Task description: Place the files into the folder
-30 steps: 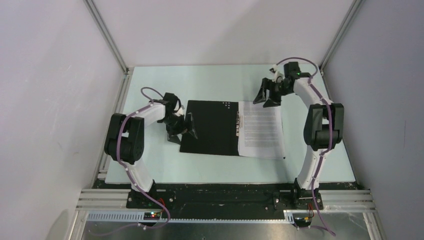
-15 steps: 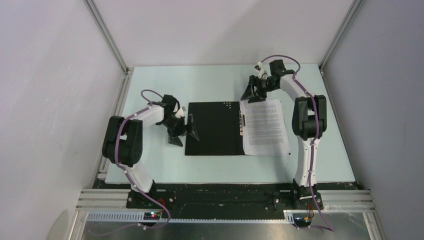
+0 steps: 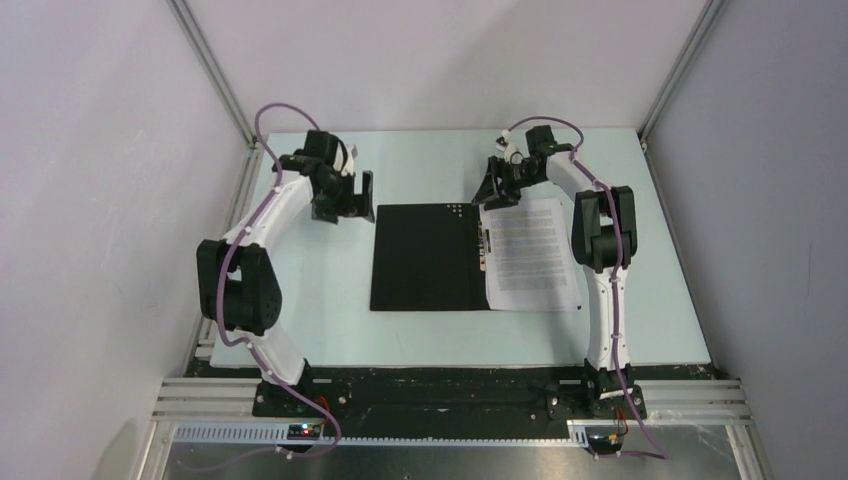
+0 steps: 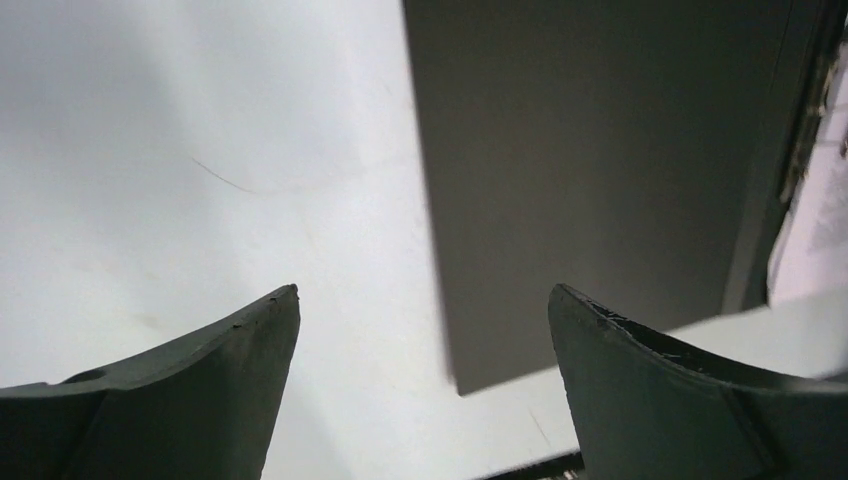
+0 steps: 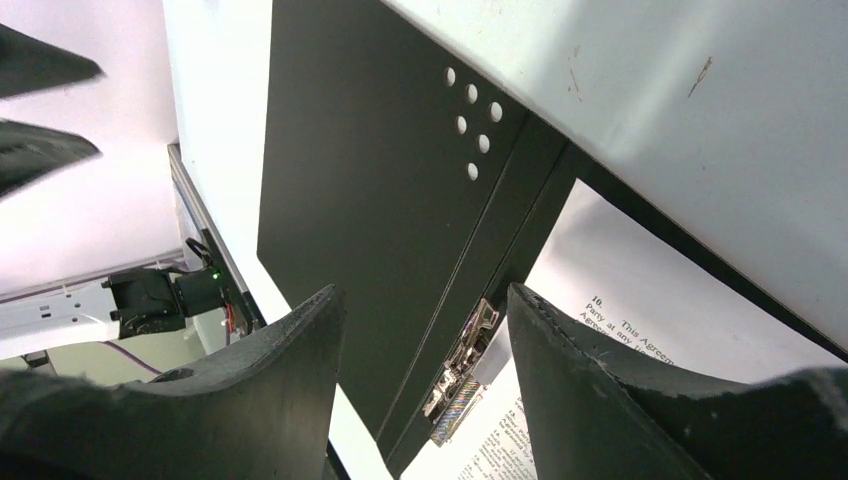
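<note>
The folder (image 3: pixel 425 257) lies spread open in the middle of the table, black inside up, with a metal clip (image 3: pixel 485 248) along its spine. The white printed files (image 3: pixel 530 255) lie on its right half. My left gripper (image 3: pixel 347 203) is open and empty, raised off the folder's far left corner; in the left wrist view the folder (image 4: pixel 590 160) fills the upper right. My right gripper (image 3: pixel 492 192) is open and empty above the folder's far edge near the spine. The right wrist view shows the clip (image 5: pixel 462 372), the files (image 5: pixel 640 340) and the black inside (image 5: pixel 370 200).
The pale table (image 3: pixel 300 290) is bounded by a metal frame rail (image 3: pixel 230 230) on the left and white walls on all sides but the near one. The arm bases stand on a black rail (image 3: pixel 430 395) at the near edge.
My left arm has lifted off the folder's left edge and swung back toward the far left. My right gripper has moved left along the folder's far edge. The folder has shifted slightly right.
</note>
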`<action>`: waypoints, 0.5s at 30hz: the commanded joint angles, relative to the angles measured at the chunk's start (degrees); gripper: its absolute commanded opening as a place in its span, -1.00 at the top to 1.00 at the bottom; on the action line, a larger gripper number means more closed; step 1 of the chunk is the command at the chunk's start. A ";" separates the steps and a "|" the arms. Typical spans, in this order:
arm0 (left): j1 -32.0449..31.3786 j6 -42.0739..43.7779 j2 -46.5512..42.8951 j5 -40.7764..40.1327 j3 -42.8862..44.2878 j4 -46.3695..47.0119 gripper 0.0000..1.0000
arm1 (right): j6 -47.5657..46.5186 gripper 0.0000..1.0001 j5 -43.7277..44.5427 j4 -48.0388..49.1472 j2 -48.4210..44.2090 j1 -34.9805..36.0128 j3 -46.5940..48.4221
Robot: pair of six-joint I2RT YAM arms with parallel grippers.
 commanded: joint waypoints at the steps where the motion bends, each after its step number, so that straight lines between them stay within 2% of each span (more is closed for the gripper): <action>1: -0.86 6.21 -2.30 -10.72 6.83 -0.90 -0.96 | -1.51 -0.30 -1.94 0.02 0.44 -0.11 1.79; 6: -0.92 4.58 -1.96 -6.90 5.95 -0.86 -0.96 | -2.11 -0.30 -3.23 -0.56 1.10 -0.30 1.10; 15: -0.90 3.31 -1.53 -5.94 5.97 -0.69 -0.96 | -2.95 -0.26 -3.47 -0.74 1.95 -0.41 -0.37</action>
